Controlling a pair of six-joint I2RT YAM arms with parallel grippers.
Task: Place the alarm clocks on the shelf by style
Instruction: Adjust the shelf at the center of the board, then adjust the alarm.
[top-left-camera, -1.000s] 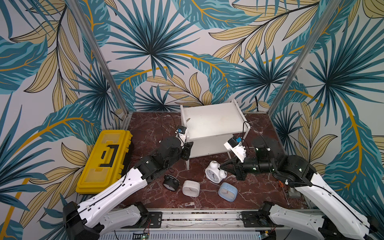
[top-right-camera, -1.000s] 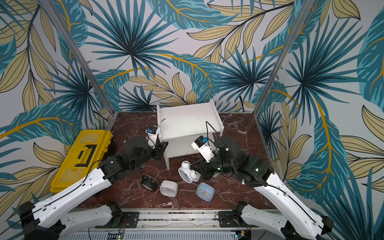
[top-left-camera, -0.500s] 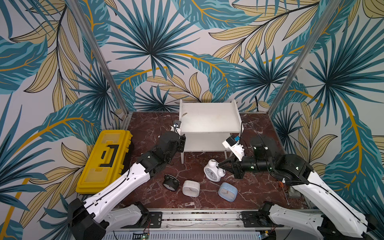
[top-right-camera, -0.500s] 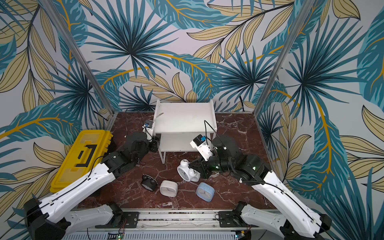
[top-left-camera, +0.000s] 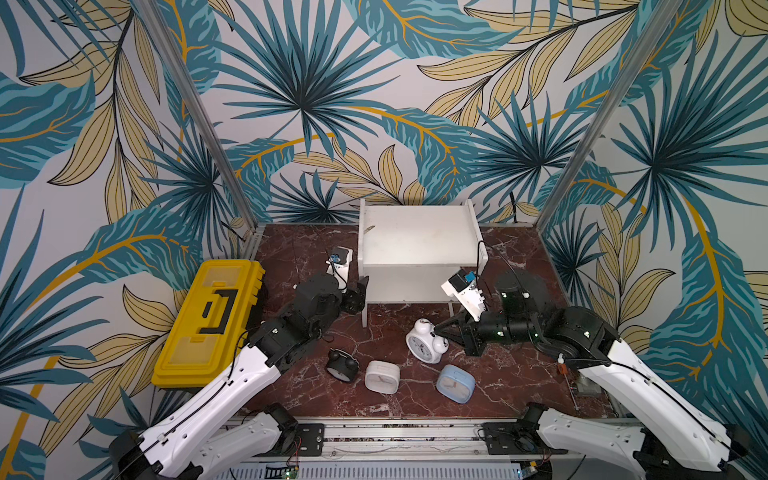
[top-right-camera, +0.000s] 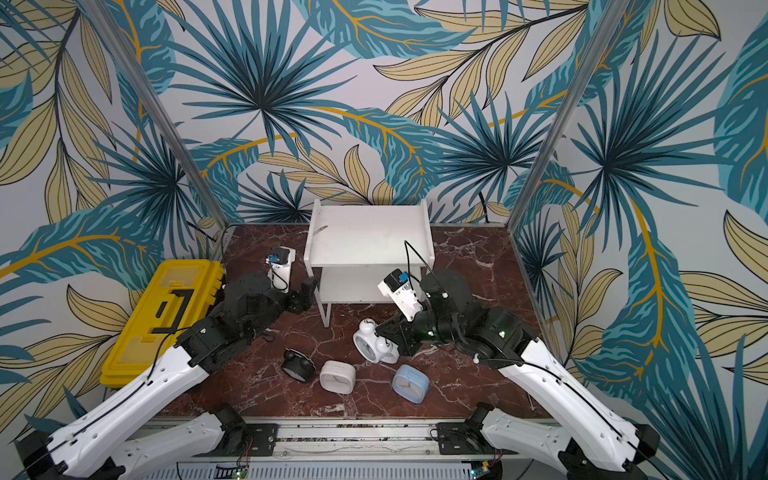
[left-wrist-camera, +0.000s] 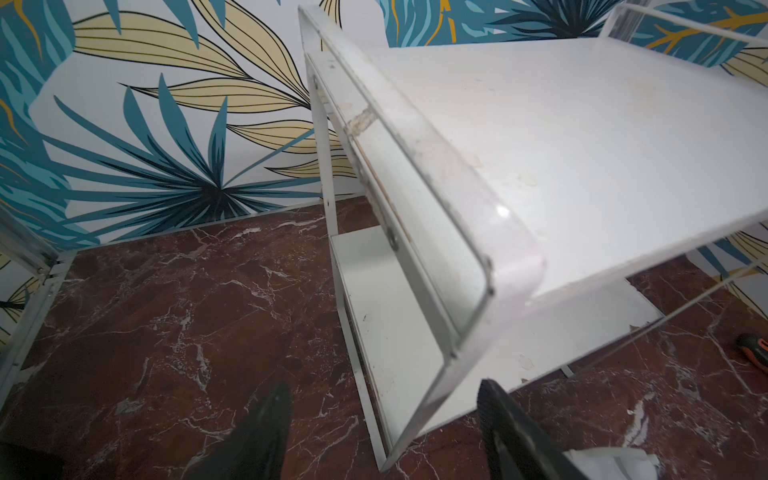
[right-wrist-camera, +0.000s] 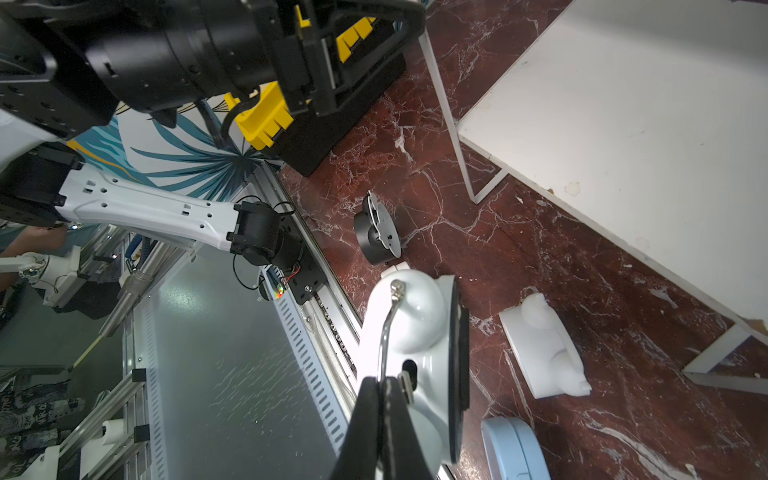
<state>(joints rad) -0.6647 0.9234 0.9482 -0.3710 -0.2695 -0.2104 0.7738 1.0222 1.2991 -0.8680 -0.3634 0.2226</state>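
The white two-tier shelf (top-left-camera: 417, 245) (top-right-camera: 368, 237) stands at the back middle with both boards bare. My left gripper (top-left-camera: 360, 289) (left-wrist-camera: 382, 395) is open at its front left corner, fingers either side of the raised side edge (left-wrist-camera: 419, 199), gripping nothing. My right gripper (top-left-camera: 439, 329) (right-wrist-camera: 384, 382) is shut on the wire handle of a white twin-bell alarm clock (top-left-camera: 424, 347) (right-wrist-camera: 415, 332), which hangs tilted. On the floor lie a black twin-bell clock (top-left-camera: 343, 365) (right-wrist-camera: 376, 232), a white rounded-square clock (top-left-camera: 382, 376) and a light-blue one (top-left-camera: 455, 382) (right-wrist-camera: 511, 449).
A yellow toolbox (top-left-camera: 212, 322) (top-right-camera: 166, 316) lies left of the left arm. A white piece with two rounded bumps (right-wrist-camera: 544, 353) lies by the shelf's front leg. A small orange-tipped tool (left-wrist-camera: 754, 357) lies on the marble floor at the right.
The shelf was askew with my left gripper shut on its corner; it now stands square and that gripper has opened. The right gripper stayed shut on the white clock.
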